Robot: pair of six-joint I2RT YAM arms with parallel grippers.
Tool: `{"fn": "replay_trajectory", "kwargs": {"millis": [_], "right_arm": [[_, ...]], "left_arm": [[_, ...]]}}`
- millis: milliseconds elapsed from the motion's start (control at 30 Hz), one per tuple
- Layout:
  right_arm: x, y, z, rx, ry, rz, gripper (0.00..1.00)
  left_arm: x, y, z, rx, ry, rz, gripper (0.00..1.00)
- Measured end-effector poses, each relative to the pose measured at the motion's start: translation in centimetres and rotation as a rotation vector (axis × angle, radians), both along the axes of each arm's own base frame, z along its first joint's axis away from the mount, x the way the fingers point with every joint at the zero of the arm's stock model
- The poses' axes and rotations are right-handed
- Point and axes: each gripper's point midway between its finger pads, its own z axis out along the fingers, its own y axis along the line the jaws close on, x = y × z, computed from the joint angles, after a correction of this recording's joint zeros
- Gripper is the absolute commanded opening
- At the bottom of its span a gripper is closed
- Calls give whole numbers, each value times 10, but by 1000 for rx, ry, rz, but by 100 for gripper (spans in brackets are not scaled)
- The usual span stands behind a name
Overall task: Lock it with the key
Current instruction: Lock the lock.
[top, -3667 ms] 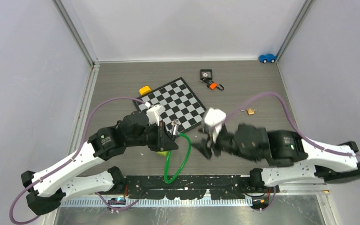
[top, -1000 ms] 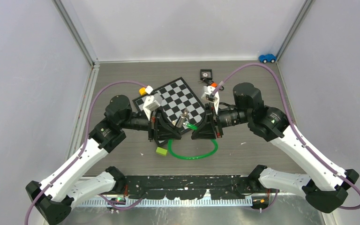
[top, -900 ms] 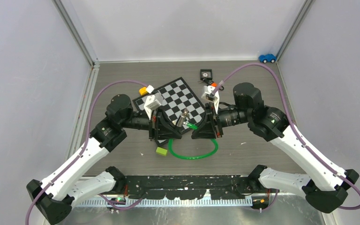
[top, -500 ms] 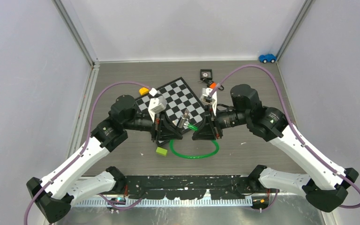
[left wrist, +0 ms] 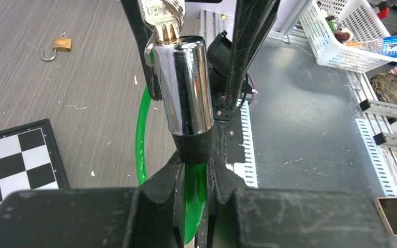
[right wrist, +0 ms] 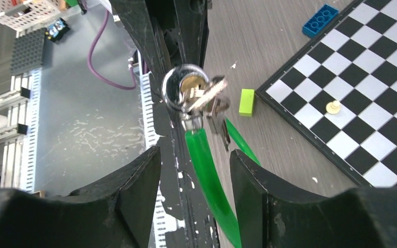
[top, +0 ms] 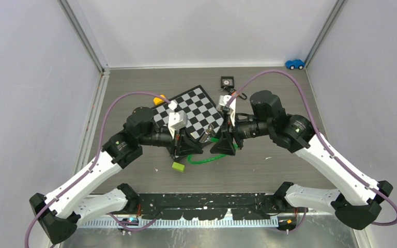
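Cable lock (top: 205, 135) held off the table, just off the chessboard's (top: 191, 103) near edge, between the two wrists.

Left gripper (left wrist: 194, 173) clamped on the cable lock at the black collar under the chrome cylinder (left wrist: 182, 88). Cylinder upright in the left wrist view. Key (left wrist: 160, 18) seated in its top end, with a second key hanging off the ring beside it.

Green cable (top: 207, 159) loops from the collar to the right gripper on the near side of the chessboard.

Right gripper (right wrist: 194, 170) faces the cylinder's key end. Fingers stand well apart, the cable between them and the key beyond their tips.

Green brick (right wrist: 247, 101) lies just off the chessboard's near edge. Brass padlock (left wrist: 57, 45), shackle open, lies well off the chessboard's right side.
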Motion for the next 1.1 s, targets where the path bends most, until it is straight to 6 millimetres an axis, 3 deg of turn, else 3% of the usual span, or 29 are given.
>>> {"fn": "replay_trajectory", "kwargs": {"millis": [167,333,467,600,900,1100], "right_arm": [[-2,-16,4,-36,-41,-41,59],[4,-28,26,-23,-46,-164,61],[24,-33,48,-12,16,-355,50],[41,-22,66,6,153,-480,37],[50,-6,31,-95,435,-604,32],[44,-5,30,-101,491,-598,26]], "left_arm": [[3,0,-1,4,-21,11,0],[9,4,-14,55,-61,32,0],[15,11,-30,120,-102,57,0],[19,17,-39,168,-139,77,0],[20,20,-40,183,-166,78,0],[20,20,-41,184,-172,76,0]]}}
